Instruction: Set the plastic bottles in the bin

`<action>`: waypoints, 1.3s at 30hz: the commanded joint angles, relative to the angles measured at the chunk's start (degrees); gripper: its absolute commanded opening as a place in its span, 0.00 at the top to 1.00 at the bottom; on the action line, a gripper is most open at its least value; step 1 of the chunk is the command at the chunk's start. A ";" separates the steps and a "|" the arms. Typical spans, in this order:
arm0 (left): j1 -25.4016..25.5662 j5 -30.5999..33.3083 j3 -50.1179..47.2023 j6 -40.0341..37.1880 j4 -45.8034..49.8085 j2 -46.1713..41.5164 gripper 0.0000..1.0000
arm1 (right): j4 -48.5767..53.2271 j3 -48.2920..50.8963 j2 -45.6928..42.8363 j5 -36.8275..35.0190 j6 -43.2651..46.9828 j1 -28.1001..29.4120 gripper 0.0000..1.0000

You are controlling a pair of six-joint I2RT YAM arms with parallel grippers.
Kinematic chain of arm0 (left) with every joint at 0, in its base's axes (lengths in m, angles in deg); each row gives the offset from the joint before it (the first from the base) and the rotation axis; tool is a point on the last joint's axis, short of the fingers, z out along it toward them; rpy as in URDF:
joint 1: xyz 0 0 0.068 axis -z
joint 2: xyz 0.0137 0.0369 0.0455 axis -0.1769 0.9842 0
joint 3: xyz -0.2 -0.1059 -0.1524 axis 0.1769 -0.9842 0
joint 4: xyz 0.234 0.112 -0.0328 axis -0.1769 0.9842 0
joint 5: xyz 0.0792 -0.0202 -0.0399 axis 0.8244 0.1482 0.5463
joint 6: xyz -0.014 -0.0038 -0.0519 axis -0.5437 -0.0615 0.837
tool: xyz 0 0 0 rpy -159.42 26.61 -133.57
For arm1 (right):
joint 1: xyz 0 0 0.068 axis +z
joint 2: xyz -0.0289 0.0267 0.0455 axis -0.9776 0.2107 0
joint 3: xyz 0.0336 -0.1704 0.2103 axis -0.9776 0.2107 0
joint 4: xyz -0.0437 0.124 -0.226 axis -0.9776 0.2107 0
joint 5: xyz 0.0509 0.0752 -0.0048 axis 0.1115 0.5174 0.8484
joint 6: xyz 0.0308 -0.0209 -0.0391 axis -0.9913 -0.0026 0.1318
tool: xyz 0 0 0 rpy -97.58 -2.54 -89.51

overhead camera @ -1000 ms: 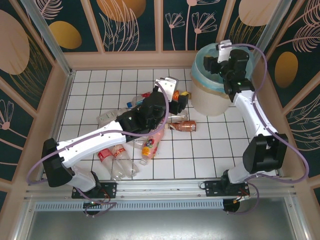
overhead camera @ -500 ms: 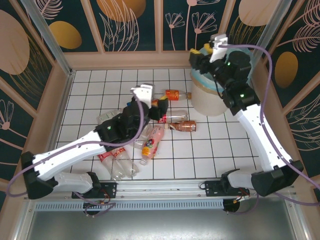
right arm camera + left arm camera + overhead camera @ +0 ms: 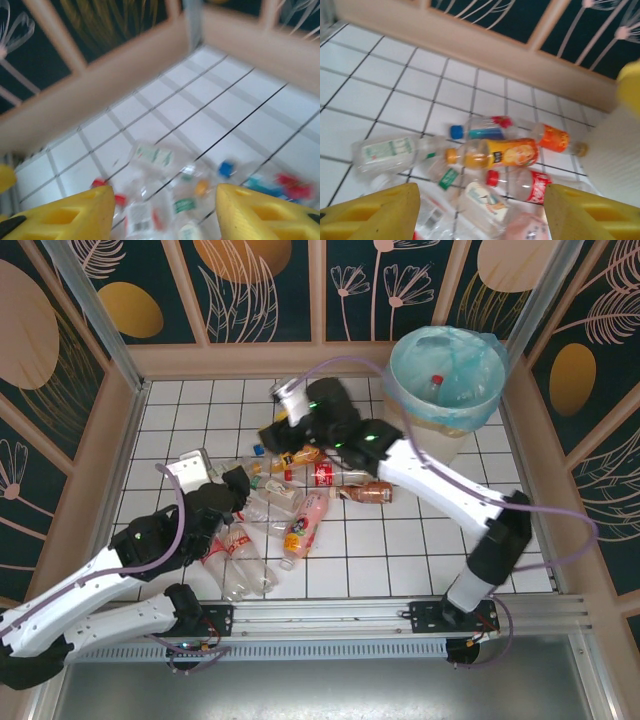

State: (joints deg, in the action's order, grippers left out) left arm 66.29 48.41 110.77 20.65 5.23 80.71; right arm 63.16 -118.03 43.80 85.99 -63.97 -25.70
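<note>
Left gripper (image 3: 480, 197): jaws spread, empty, above the bottles (image 3: 492, 152); at least seven countable in its wrist view. Right gripper (image 3: 165, 192): jaws spread, empty, over the same heap. Top view: roughly ten bottles lying mid-bench (image 3: 420, 540), exact count unclear where they overlap; one bin (image 3: 402, 390) at far right; one red-capped bottle (image 3: 434, 390) inside it.

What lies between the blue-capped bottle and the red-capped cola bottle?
The orange juice bottle, on its side; the left wrist view shows it between the blue-capped bottle and cola bottle.
</note>
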 commanded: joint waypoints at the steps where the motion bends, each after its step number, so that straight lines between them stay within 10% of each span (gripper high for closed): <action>1: -1.98 -2.48 -1.35 6.13 8.47 0.49 0.33 | 7.01 -4.32 5.52 2.23 -6.53 3.12 0.48; 23: -50.28 -34.68 -19.13 -12.09 -20.99 2.74 0.32 | 3.31 7.47 15.05 1.10 -20.53 16.19 0.39; 31: -62.11 -47.00 -28.86 -8.41 -23.95 5.91 0.30 | 3.99 8.87 12.32 -0.13 -19.59 16.41 0.39; 39: -62.69 -49.97 -33.73 -4.01 -25.94 7.82 0.32 | 3.36 13.16 5.36 -0.95 -18.47 15.74 0.38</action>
State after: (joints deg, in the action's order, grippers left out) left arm 4.08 1.49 77.99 14.48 -17.94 87.79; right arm 67.83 -106.18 54.24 86.15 -82.94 -9.55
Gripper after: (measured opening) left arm 0.686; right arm 0.615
